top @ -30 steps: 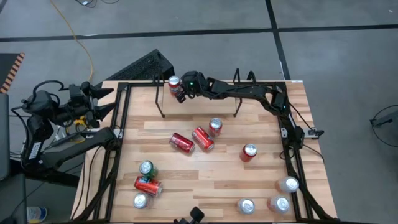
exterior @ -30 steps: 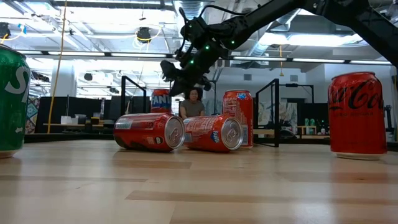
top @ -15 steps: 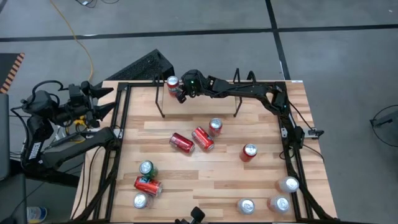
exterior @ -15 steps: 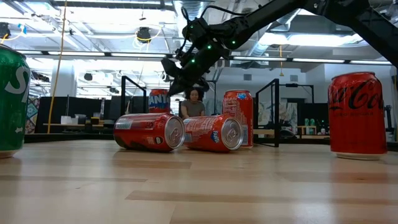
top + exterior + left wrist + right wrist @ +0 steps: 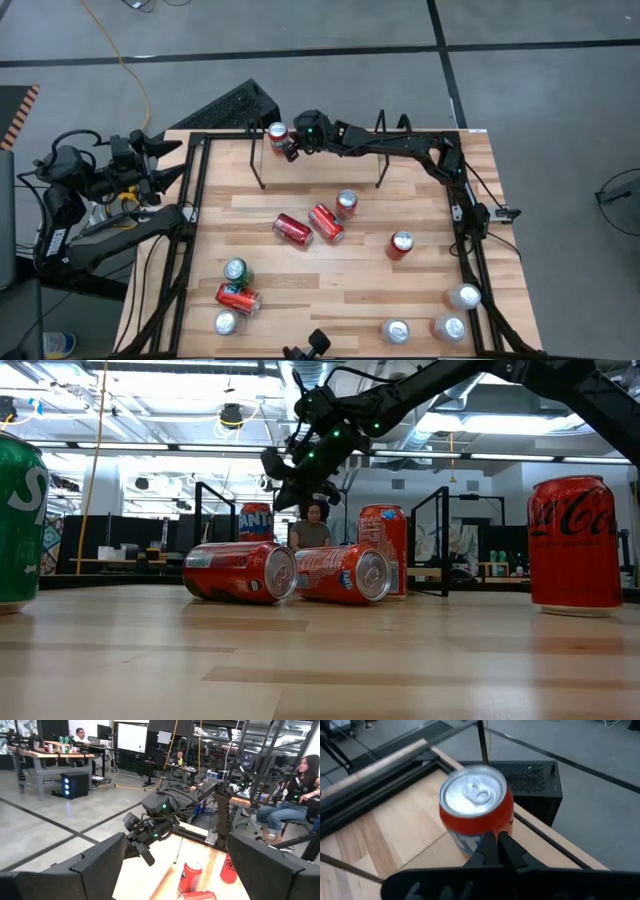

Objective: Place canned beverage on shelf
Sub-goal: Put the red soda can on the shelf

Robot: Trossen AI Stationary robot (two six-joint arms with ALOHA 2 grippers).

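A: Where does the job stand?

B: 1 can [image 5: 279, 132] stands upright at the far left of the shelf [image 5: 318, 150], near one black upright. The right end effector [image 5: 292, 150] hovers just beside it, fingers clenched together and empty. I'd judge that placement done.

A: It isn't gripping the can?

B: No. In the right wrist view the closed fingertips [image 5: 496, 845] sit in front of the can [image 5: 476, 805], not around it. Whether they touch it I can't tell.

A: And the left arm?

B: Parked off the counter's [image 5: 330, 290] left edge, left end effector [image 5: 160, 165] with its fingers spread, holding nothing.

A: What's left?

B: Plenty, if every can must go up. 2 red cans [image 5: 308, 225] lie on their sides mid-counter, an upright one [image 5: 346, 204] beside them, another red one [image 5: 400, 244] further right, 3 at the near left [image 5: 234, 295] and 3 silver-topped ones at the near right [image 5: 440, 322]. None is on the shelf.
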